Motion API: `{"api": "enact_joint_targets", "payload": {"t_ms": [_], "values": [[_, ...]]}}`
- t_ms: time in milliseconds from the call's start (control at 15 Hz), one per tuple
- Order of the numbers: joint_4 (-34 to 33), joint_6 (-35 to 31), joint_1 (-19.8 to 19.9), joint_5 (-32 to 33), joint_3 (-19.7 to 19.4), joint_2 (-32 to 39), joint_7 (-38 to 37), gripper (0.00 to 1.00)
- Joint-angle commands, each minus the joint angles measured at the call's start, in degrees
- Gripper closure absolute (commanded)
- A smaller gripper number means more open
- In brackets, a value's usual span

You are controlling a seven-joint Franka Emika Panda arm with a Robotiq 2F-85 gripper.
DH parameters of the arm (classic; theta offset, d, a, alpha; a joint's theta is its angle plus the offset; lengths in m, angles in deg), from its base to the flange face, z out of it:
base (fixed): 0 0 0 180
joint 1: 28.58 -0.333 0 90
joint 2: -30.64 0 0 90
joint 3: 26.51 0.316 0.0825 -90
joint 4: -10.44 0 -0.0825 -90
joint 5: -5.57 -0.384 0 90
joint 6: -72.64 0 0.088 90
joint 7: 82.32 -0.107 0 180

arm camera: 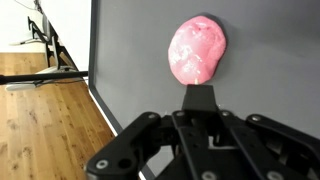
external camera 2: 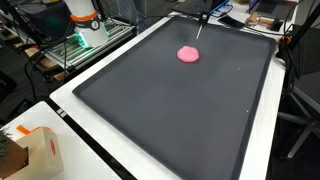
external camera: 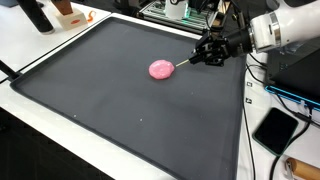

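Your gripper (arm camera: 200,114), pinching a thin stick (arm camera: 200,98), sits just beside the flat pink putty blob (arm camera: 197,50); the blob lies straight ahead.

- You are looking down on a broad dark mat (external camera: 120,105) that is covering a white table (external camera: 20,45) under even indoor light.
- In the wrist view, wooden floorboards (arm camera: 40,135) are showing beside the table, with a pale wall (arm camera: 15,25) rising behind them.
- In an exterior view, a cardboard box (external camera 2: 40,150) is sitting on a table corner.
- An equipment rack (external camera 2: 85,35) is standing just off the table's edge.
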Motion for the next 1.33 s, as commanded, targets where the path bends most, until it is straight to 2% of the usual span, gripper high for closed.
{"api": "enact_joint_targets", "payload": {"t_ms": [0,800,1267], "values": [[-2.4,2.7,-0.6,0.2,0.0,1.9,0.7,0.96],[-4.2,2.2,1.7,-3.0,0.5,2.0,6.3,0.96],[-5.5,-1.9,6.9,-10.1,0.9,0.1,10.7,0.96]]}}
